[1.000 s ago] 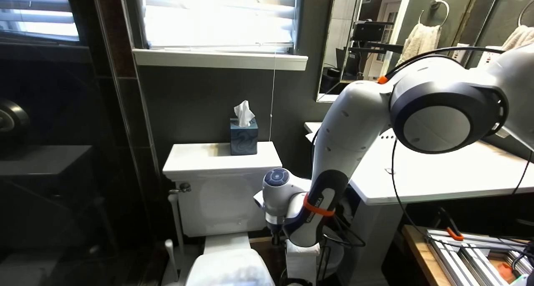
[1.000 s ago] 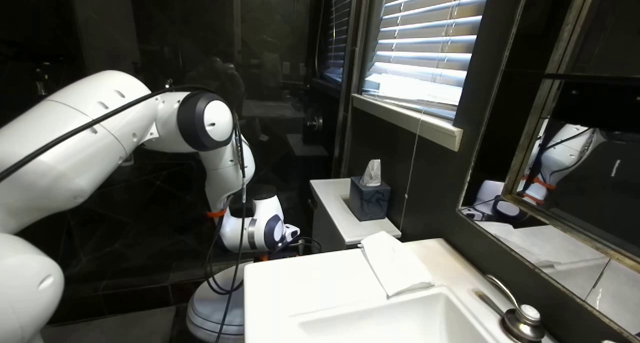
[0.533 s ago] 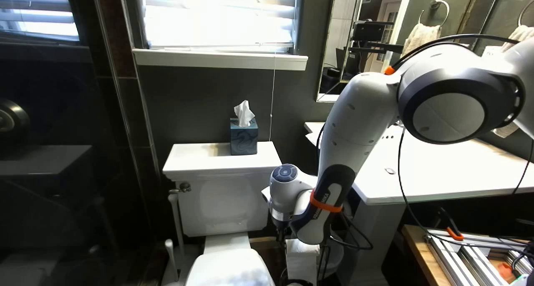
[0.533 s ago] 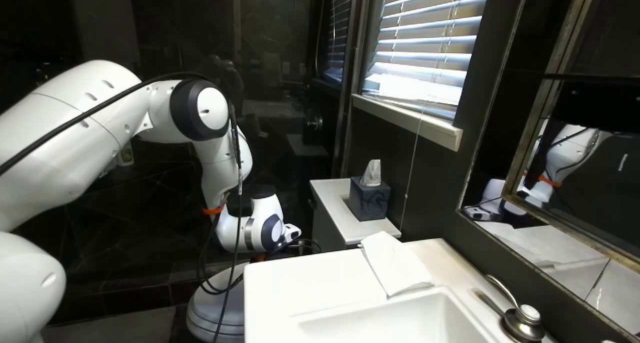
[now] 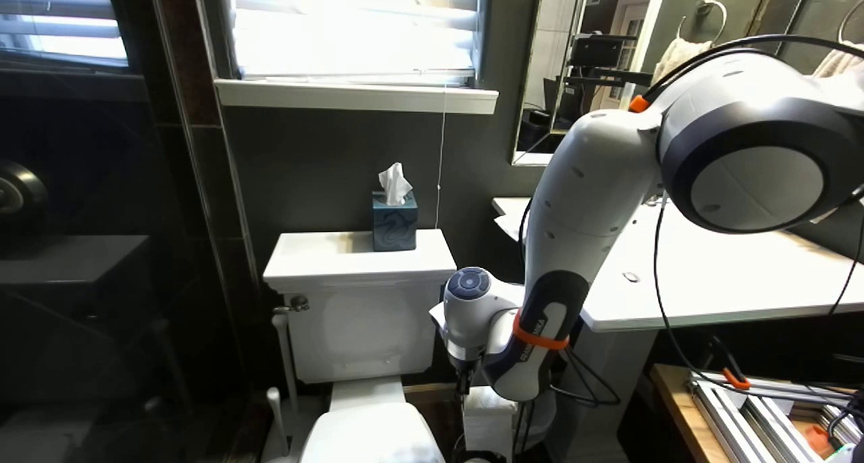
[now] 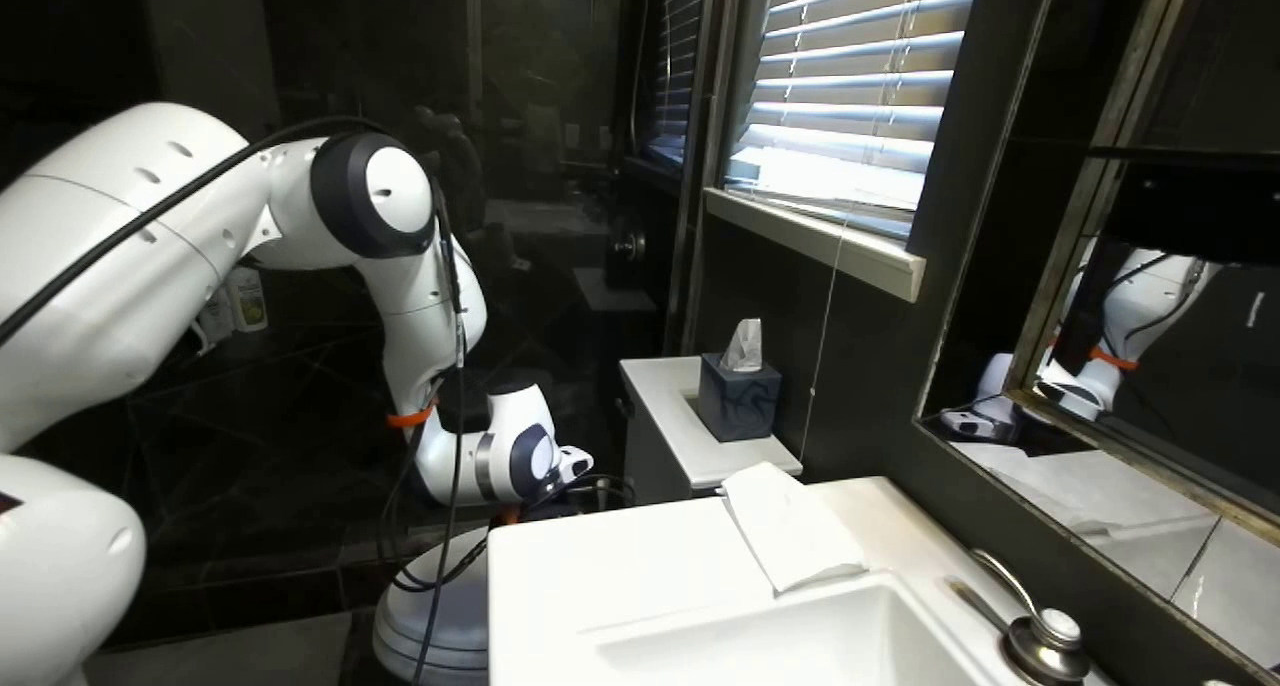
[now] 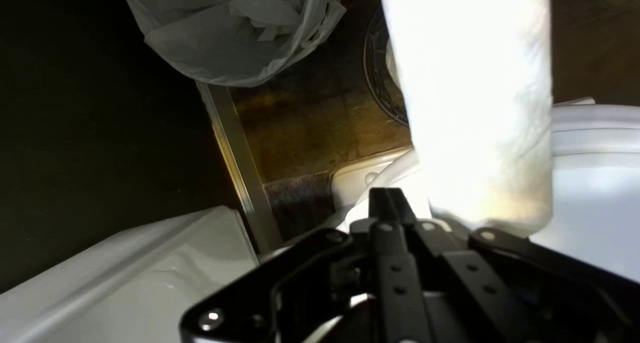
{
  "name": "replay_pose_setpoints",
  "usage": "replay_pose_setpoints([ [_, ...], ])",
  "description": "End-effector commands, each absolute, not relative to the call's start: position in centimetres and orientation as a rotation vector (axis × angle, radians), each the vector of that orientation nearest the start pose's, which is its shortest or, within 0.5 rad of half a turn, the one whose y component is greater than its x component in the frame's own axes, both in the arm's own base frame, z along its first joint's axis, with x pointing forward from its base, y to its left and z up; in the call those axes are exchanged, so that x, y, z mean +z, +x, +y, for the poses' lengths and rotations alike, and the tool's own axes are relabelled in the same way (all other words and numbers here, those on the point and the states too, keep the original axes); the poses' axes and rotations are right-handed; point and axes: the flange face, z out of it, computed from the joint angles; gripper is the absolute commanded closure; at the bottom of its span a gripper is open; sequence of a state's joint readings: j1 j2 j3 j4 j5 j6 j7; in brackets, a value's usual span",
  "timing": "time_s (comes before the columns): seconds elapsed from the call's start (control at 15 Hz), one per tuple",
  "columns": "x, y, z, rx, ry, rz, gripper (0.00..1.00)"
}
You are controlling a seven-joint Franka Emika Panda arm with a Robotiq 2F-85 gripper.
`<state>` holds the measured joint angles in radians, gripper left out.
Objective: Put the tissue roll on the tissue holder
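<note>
Beside the toilet (image 5: 361, 335), low above the brown floor (image 7: 315, 128), the white tissue roll (image 7: 477, 103) shows over what is probably the tissue holder (image 7: 376, 83), of dark wire; whether it is fully seated cannot be told. The pincer (image 7: 389, 200) is closed, tips together and empty, just beside the roll; contact is unclear. This looks like the last step, settling the roll in place; the next move likely calls for a light nudge, then clearing away without catching it. Nearby are a lined bin (image 7: 210, 43), a tabletop (image 6: 620, 566) with a sink (image 6: 765, 634) and folded paper (image 6: 790, 531), and window blinds (image 6: 860, 96).
</note>
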<state>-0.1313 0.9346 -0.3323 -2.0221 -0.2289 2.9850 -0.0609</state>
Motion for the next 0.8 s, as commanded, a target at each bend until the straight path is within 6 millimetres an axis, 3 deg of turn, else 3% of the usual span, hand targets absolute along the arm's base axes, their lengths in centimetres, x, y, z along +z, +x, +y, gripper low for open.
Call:
replay_pose_setpoints([
  [0.0, 2.0, 49.5, -23.1, 0.046, -3.465, -0.028, 1.00],
  [0.33, 2.0, 48.8, -20.9, 0.144, -3.464, -0.143, 1.00],
  [0.73, 2.3, 47.1, -19.9, 0.159, -3.476, -0.153, 1.00],
])
